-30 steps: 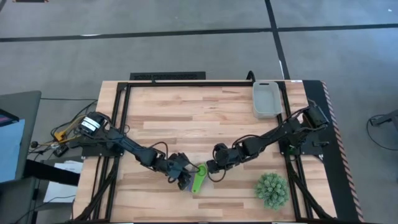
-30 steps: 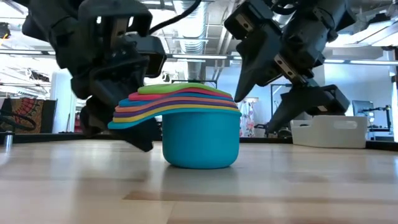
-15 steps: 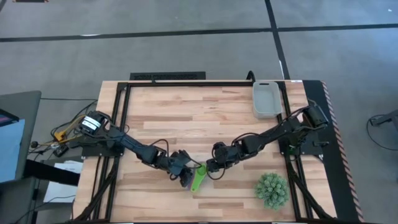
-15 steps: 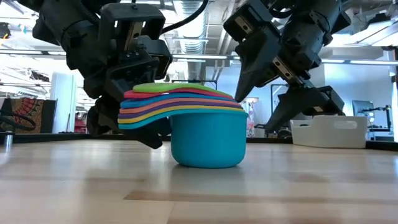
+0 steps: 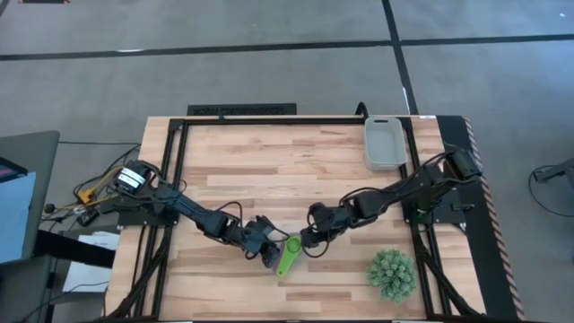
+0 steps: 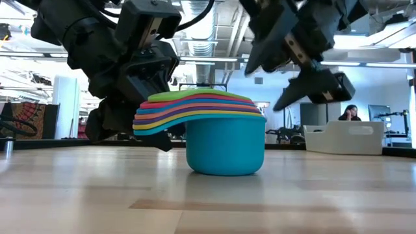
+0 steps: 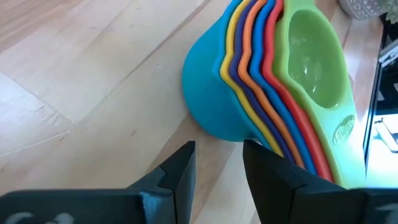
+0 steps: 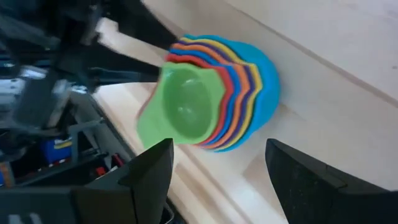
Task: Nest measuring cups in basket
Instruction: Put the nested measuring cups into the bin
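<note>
Already nested, the measuring cups point(image 5: 287, 256) sit far from the basket point(image 5: 384, 142); left end effector point(image 5: 266, 252) open, beside the handles, not yet placed to close squarely; right end effector point(image 5: 308, 242) open beside them

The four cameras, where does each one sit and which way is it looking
High: overhead, straight down on table, both arms, basket.
Low: table height, level at nested measuring cups; both grippers overhead.
Left wrist: past left gripper fingers at the cups.
Right wrist: past open right gripper, down on them.
All four share the cups.
</note>
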